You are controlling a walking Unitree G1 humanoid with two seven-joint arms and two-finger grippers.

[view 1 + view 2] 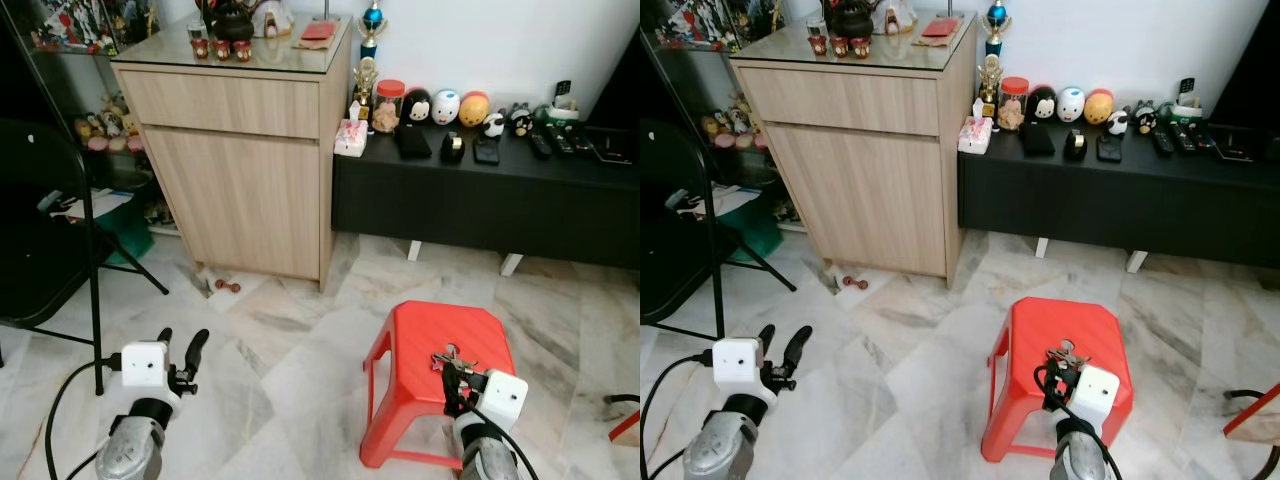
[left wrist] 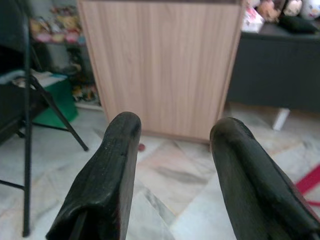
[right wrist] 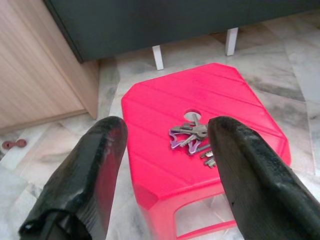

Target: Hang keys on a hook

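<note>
Resting on top of a red stool (image 1: pixel 420 350), near its centre hole, a bunch of keys (image 3: pixel 192 137) lies flat, with a purple tag among the metal blades. Right gripper (image 3: pixel 167 150) hovers above the stool, fingers spread wide with the keys between them in the wrist view, not touching them. Left gripper (image 1: pixel 180 352) is held over the marble floor (image 1: pixel 280 350), well apart from the stool, fingers also spread and holding nothing. A wooden cabinet (image 1: pixel 240 165) stands ahead, beside a low black worktop (image 1: pixel 480 190) carrying small figurines.
</note>
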